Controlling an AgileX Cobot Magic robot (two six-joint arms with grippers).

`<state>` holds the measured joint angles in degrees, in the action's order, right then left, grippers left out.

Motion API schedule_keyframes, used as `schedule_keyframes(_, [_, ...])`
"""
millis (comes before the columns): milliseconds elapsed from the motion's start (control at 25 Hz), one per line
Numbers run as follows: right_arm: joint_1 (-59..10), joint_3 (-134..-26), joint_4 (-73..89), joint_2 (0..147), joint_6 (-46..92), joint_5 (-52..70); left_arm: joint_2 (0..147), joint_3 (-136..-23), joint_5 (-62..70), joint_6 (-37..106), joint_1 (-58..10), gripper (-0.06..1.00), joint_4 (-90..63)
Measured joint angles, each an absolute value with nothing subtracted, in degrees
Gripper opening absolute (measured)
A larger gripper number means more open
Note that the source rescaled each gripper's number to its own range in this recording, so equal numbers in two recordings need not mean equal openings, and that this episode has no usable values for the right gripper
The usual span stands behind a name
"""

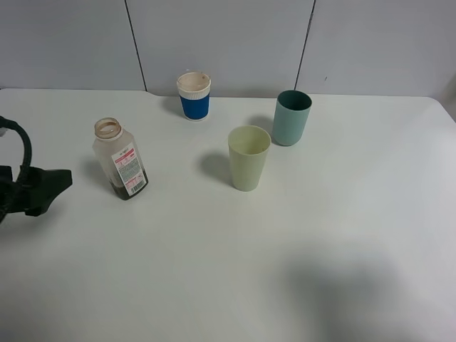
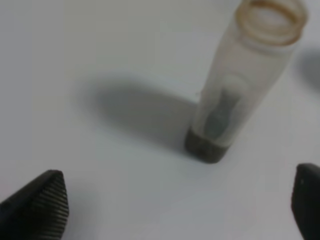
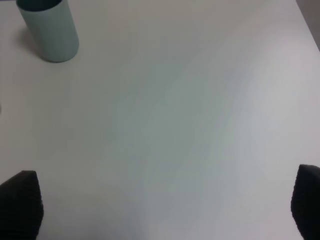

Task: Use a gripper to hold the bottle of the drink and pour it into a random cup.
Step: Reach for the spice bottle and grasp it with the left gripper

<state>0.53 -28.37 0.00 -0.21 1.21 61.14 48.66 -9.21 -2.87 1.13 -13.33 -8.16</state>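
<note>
**Bottle (image 1: 120,158) stood uncapped on the desk (image 1: 214,271), unheld**

The bottle is set on its base at the left of the desk, with a shallow layer of dark drink (image 1: 130,189) at its bottom. A white label (image 1: 127,168) with red and green print is carried on its side; the writing is too small to be read. The left tool (image 1: 55,192) is held low at the desk's left edge, just beside the bottle and apart from it, its black ribbed fingers (image 2: 47,200) spread wide and pointed at it. The yellow-green cup (image 1: 249,158) is placed near the middle, well apart from the bottle. Behind it a teal tumbler (image 1: 291,117) and a blue-and-white cup (image 1: 194,96) are seen. The right tool (image 3: 165,200) is shown only in its wrist view, spread wide over bare desk, empty.
</note>
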Motion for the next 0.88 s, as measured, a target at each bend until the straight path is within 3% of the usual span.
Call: schedule_keyframes(880, [0.53,-28.37,0.00,-0.21,1.21,61.14,84.18,-7.85,-39.79,1.13,-13.33,0.98,7.35])
